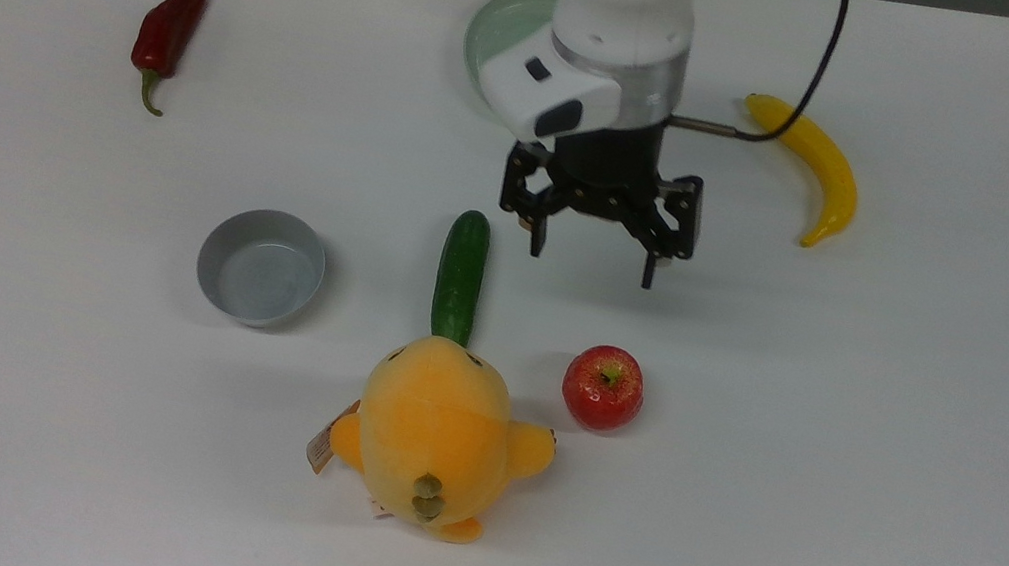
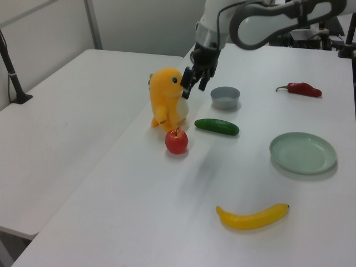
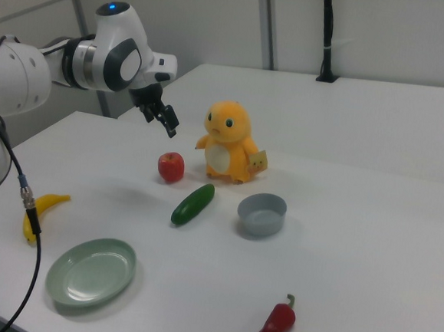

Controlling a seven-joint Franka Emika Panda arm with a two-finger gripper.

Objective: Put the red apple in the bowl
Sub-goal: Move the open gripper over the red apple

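Looking at it, you've barely started: the tool (image 1: 591,258) hangs empty, fingers apart, above the tabletop (image 1: 846,428). The red apple (image 1: 603,387) sits at its 6 o'clock in the top view, the bowl (image 1: 261,266) around 8, empty.

The hand (image 1: 590,264) hangs spread above bare surface (image 1: 846,428), with open room straight down to the red apple (image 1: 603,387); on the top view's left of the apple the orange plush toy (image 1: 434,432) stands just beside it; the cucumber (image 1: 460,274) lies between apple and bowl (image 1: 261,266); the apple's other side in the top view is free.
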